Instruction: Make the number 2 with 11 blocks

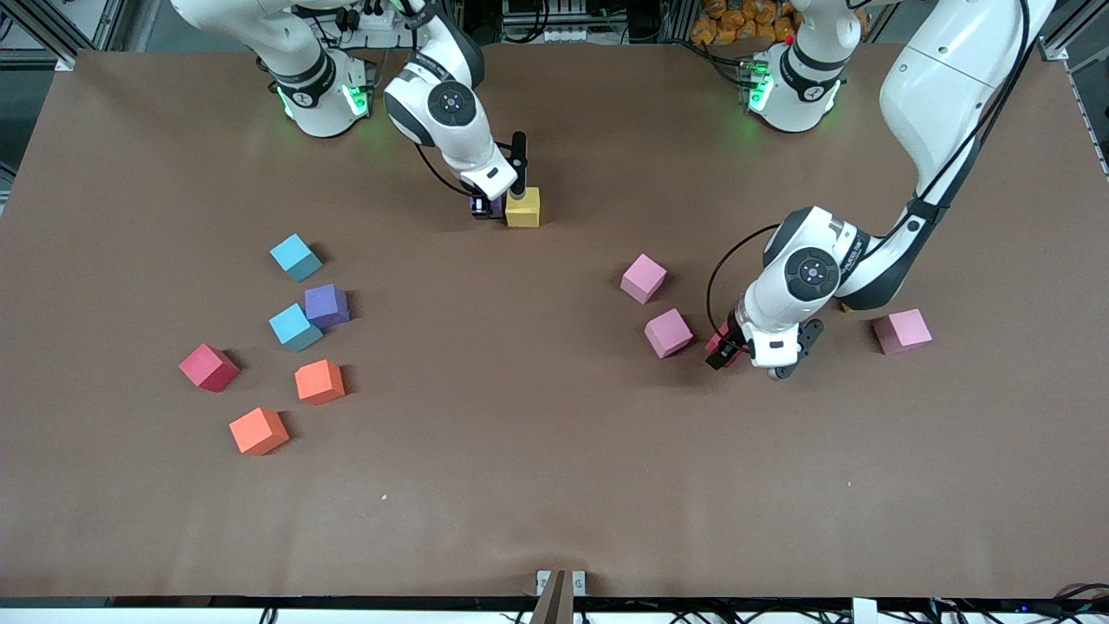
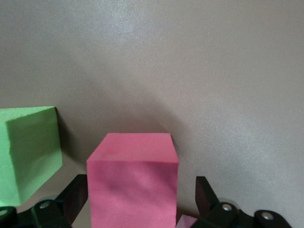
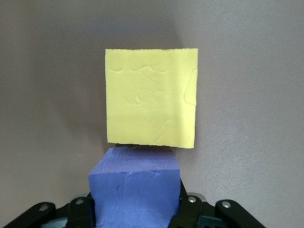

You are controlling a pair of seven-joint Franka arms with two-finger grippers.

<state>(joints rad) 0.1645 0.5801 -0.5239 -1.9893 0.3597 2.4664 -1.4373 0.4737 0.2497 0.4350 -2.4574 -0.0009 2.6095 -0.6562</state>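
- Right now my right gripper is sitting low at the table, near the robots' end, closed tight on a purple block.
- That purple block is touching a yellow block; in the front view the yellow one is lying at 3 o'clock from the purple one.
- My left gripper is hanging low toward the left arm's end of the table, jaws spread as wide as they go, one on each side of a pink-red block; I cannot tell whether the fingers are touching it.
- A green block is showing just beside that block in the left wrist view.
- Three pink blocks are lying around my left gripper in the front view: one at 10 o'clock, one at 9 o'clock and near it, one at 3 o'clock.
- Toward the right arm's end, six loose blocks are lying scattered: two light blue, one purple touching the second blue, one red, two orange.
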